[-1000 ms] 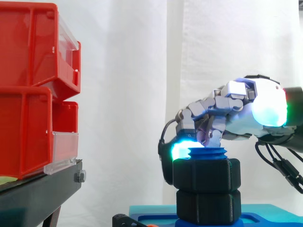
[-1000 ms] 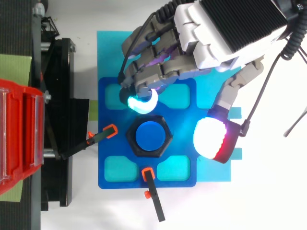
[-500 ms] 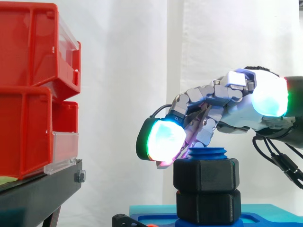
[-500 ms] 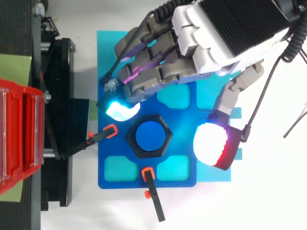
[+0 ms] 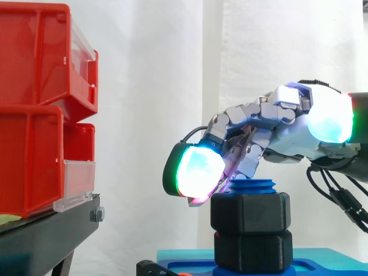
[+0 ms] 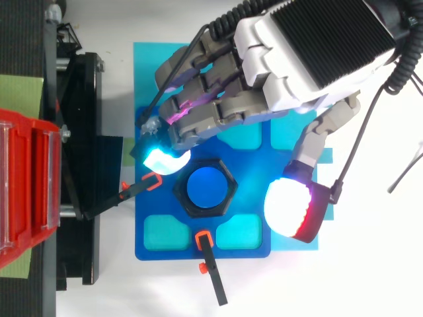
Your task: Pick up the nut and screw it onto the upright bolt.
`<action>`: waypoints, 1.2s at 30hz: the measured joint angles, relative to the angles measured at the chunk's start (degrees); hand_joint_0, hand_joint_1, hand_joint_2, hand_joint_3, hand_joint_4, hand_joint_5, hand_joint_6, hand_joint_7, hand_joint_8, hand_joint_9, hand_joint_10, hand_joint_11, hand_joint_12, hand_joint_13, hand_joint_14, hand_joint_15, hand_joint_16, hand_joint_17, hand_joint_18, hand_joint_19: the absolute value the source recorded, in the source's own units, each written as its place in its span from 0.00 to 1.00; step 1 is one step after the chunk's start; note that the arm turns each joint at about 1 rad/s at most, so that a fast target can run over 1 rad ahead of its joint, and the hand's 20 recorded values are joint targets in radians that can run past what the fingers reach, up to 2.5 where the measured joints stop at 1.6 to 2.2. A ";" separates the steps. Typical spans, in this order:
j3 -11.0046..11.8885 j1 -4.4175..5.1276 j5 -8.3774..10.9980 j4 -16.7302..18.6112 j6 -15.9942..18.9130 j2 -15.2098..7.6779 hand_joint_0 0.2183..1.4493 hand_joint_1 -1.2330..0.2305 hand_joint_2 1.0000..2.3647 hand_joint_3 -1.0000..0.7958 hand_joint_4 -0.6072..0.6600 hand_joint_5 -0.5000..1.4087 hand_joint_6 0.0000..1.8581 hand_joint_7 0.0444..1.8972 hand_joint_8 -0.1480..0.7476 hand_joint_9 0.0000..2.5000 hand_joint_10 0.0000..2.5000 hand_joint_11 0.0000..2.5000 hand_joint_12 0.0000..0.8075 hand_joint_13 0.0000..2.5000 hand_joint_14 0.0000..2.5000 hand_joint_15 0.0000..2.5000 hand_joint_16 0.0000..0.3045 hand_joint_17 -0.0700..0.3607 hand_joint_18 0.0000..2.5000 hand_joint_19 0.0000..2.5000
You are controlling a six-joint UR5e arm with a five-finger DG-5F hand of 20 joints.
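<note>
A black hex nut (image 5: 250, 213) sits high on the upright blue bolt (image 6: 205, 187), whose threaded top (image 5: 253, 185) pokes out above it. A second black hex piece (image 5: 253, 250) lies beneath on the same bolt. My hand (image 6: 310, 53) hovers over the bolt, coming in from the right. Its fingers reach out past the nut's left side, with a glowing cyan-green fingertip (image 5: 198, 169) just beyond the nut's upper-left corner (image 6: 165, 160). The thumb pad (image 6: 289, 208) stays apart on the right. The fingers are relaxed and hold nothing.
The bolt stands on a blue base plate (image 6: 251, 198) held by two orange-tipped clamps (image 6: 135, 188) (image 6: 210, 264). Stacked red bins (image 5: 40, 115) on a black stand (image 6: 76, 165) are to the left. A white curtain hangs behind.
The fingers, curled near the bolt's top a second ago, have stretched out leftward past the nut. The nut has not moved.
</note>
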 measured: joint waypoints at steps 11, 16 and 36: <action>-2.08 0.05 0.25 2.75 0.25 -0.02 0.19 0.70 0.00 0.28 0.73 0.23 0.27 0.52 0.54 0.41 0.00 0.00 0.45 0.29 0.00 0.00 0.16 0.41 0.22 0.11; -2.11 -0.20 0.25 2.30 0.19 -0.02 0.19 0.69 0.00 0.28 0.72 0.24 0.27 0.63 0.55 0.43 0.00 0.00 0.45 0.30 0.00 0.00 0.16 0.41 0.24 0.11; -2.14 -1.87 -0.56 2.52 0.18 0.02 0.20 0.66 0.00 0.28 0.61 0.29 0.29 0.77 0.53 0.52 0.00 0.00 0.40 0.37 0.00 0.02 0.14 0.39 0.32 0.14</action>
